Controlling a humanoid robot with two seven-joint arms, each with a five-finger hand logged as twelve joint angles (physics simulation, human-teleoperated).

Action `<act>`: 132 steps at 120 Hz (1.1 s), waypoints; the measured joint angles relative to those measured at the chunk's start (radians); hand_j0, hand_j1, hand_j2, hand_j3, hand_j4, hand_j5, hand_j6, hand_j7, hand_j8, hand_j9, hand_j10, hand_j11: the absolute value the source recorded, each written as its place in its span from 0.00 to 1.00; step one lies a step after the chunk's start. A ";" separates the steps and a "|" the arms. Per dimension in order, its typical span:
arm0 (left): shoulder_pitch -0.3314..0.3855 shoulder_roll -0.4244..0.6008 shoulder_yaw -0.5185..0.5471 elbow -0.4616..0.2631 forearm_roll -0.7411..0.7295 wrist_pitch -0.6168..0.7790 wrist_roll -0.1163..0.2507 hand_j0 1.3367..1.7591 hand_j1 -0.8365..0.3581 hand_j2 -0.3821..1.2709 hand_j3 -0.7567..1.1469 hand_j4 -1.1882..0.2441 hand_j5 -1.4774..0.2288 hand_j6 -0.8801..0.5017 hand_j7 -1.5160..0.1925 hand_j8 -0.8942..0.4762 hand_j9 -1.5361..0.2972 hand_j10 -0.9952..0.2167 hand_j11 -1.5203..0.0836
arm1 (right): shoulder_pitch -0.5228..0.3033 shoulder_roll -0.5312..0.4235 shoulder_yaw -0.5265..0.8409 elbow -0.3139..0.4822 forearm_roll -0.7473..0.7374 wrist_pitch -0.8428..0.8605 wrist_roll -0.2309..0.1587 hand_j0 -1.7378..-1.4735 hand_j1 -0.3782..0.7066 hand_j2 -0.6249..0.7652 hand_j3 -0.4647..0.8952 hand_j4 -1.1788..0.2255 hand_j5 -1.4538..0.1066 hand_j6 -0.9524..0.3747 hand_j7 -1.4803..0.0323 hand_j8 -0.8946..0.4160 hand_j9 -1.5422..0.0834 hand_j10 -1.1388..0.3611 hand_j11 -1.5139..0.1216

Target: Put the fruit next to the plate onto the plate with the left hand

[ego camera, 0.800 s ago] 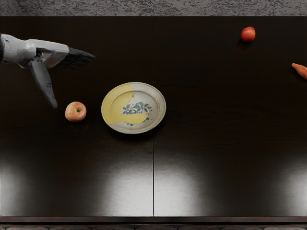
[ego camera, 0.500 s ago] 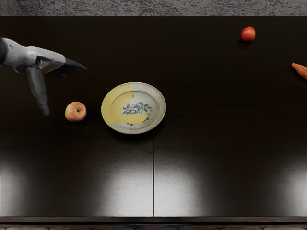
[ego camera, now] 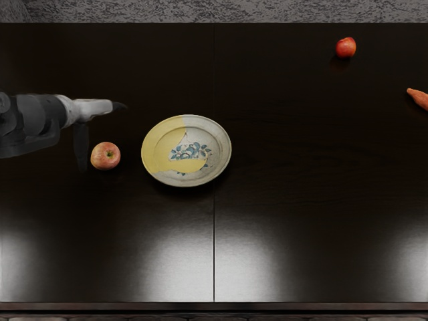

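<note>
- Dark-brown glossy table point(ego camera: 214, 267) fills the view; its near half carries broad pale reflections, and a thin seam runs from the front edge towards the back.
- Just left of centre sits the round ceramic plate point(ego camera: 225, 150), yellow across its upper left, pale grey elsewhere, with a blue floral pattern in the middle. It holds nothing.
- Just beside the plate's left rim, apart from it, the small yellow-red apple point(ego camera: 105, 155) rests on the bare tabletop, not on the plate.
- Slightly farther back and to the apple's left is the grey left hand point(ego camera: 90, 110), its arm coming in from the left edge.
- The hand is seen edge-on, its dark fingers point(ego camera: 118, 105) stretched out straight together and pointing right, above and behind the apple.
- A dim thumb point(ego camera: 81, 147) hangs down, well spread from the fingers, ending just left of the apple. It looks apart from the fruit, though the blur makes contact hard to judge.
- The hand grasps nothing.
- Far back on the right lies a small red apple point(ego camera: 346, 47).
- An orange tapered carrot-like piece point(ego camera: 418, 98) shows at the right edge.
</note>
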 joint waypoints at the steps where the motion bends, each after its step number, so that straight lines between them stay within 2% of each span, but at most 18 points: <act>1: 0.002 -0.003 0.000 -0.001 0.007 0.007 0.000 0.76 0.96 0.24 0.40 0.81 0.84 0.61 0.87 0.63 0.82 0.79 0.92 | 0.000 0.000 0.000 0.000 0.000 0.000 0.000 0.30 0.03 0.45 0.34 0.84 0.93 0.72 0.98 0.68 0.95 0.76 0.93; 12: 0.031 -0.024 0.004 -0.005 0.062 0.057 0.000 0.76 0.95 0.24 0.40 0.80 0.83 0.60 0.85 0.62 0.81 0.78 0.91 | 0.000 0.000 0.000 0.000 0.000 0.000 0.000 0.30 0.03 0.45 0.34 0.84 0.93 0.72 0.98 0.68 0.95 0.76 0.93; 32: 0.041 -0.053 0.069 -0.006 0.133 0.136 0.001 0.76 0.92 0.24 0.40 0.77 0.81 0.58 0.83 0.59 0.79 0.76 0.89 | 0.000 0.000 0.000 0.000 0.000 0.000 0.000 0.30 0.03 0.45 0.34 0.84 0.93 0.72 0.98 0.68 0.95 0.76 0.93; 49: 0.089 -0.063 0.100 -0.005 0.171 0.188 0.001 0.76 0.88 0.25 0.40 0.75 0.78 0.55 0.80 0.57 0.76 0.73 0.86 | 0.000 0.000 0.000 0.000 0.000 0.000 0.000 0.30 0.03 0.45 0.34 0.84 0.93 0.72 0.98 0.68 0.95 0.76 0.93; 89: 0.124 -0.073 0.110 0.003 0.234 0.249 0.001 0.76 0.79 0.26 0.40 0.68 0.71 0.48 0.73 0.50 0.69 0.65 0.78 | 0.000 0.000 0.000 0.000 0.000 0.000 0.000 0.30 0.03 0.45 0.34 0.84 0.93 0.72 0.98 0.68 0.95 0.76 0.93; 132: 0.167 -0.107 0.112 0.035 0.284 0.305 0.001 0.76 0.76 0.26 0.40 0.67 0.69 0.47 0.71 0.48 0.68 0.63 0.76 | 0.000 0.000 0.000 0.000 0.000 0.000 0.000 0.30 0.03 0.45 0.34 0.84 0.93 0.72 0.98 0.68 0.95 0.76 0.93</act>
